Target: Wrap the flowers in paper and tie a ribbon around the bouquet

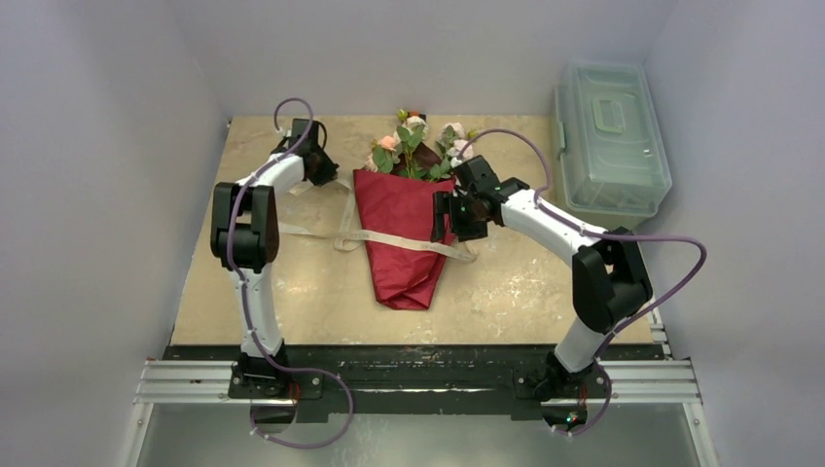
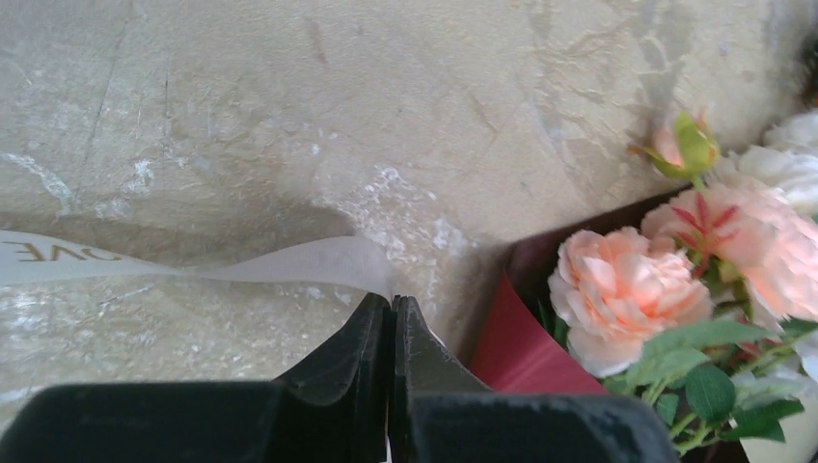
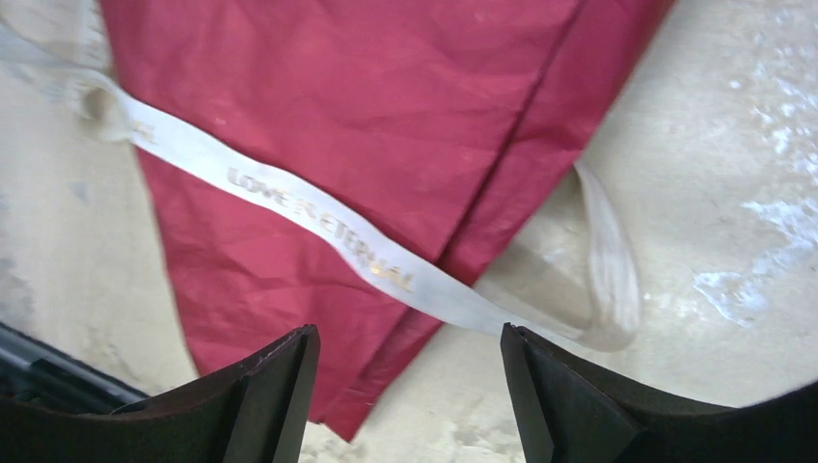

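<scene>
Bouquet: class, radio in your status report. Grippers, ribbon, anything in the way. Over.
Left gripper shut on ribbon end, beside the flowers. Right gripper open, above ribbon lying across red paper. Plastic box apart, far right.

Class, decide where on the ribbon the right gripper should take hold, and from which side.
The raised loop of the ribbon beside the paper, from above, jaws across the strip: there it arches off the table; across the paper it lies flat.

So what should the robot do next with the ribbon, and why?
Probably lower the right gripper and close it on the ribbon where it loops beside the paper. Its jaws stand open above it, the left gripper is shut on the other end, and the ribbon only lies across, untied.
</scene>
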Tool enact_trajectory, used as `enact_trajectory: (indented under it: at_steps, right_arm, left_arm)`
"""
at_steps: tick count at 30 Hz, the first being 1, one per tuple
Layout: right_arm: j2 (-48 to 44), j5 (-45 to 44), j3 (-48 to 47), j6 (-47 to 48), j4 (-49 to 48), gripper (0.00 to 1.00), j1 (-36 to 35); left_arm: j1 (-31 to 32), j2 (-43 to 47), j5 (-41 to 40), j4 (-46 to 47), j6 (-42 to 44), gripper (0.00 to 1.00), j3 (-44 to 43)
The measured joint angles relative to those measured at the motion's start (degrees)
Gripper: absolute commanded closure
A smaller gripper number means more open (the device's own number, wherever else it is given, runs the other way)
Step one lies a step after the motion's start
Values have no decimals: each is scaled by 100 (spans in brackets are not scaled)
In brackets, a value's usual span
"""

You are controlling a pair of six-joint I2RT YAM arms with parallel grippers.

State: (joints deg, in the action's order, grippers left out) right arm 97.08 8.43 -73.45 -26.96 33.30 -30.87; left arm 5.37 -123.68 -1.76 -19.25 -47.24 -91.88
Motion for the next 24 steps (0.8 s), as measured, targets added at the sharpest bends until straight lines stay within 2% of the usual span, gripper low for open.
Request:
enact_trajectory:
  at_steps: [8, 17, 20, 22, 24]
  right_arm:
    - [37, -186, 385, 378, 92, 22, 173]
    - [472, 168, 420, 780, -105, 27, 229]
    - [614, 210, 420, 872, -116, 37, 229]
    - [662, 256, 420, 920, -120, 46, 229]
    - [680, 313, 420, 966, -118, 64, 229]
  left_arm:
    - [225, 730, 52, 31, 697, 100, 66]
    - [684, 1305, 319, 33, 1526, 100, 81]
    - [721, 1425, 428, 42, 1746, 100, 107]
    - [741, 1530, 505, 59, 1882, 100, 177]
    - [763, 1637, 581, 92, 1996, 100, 262]
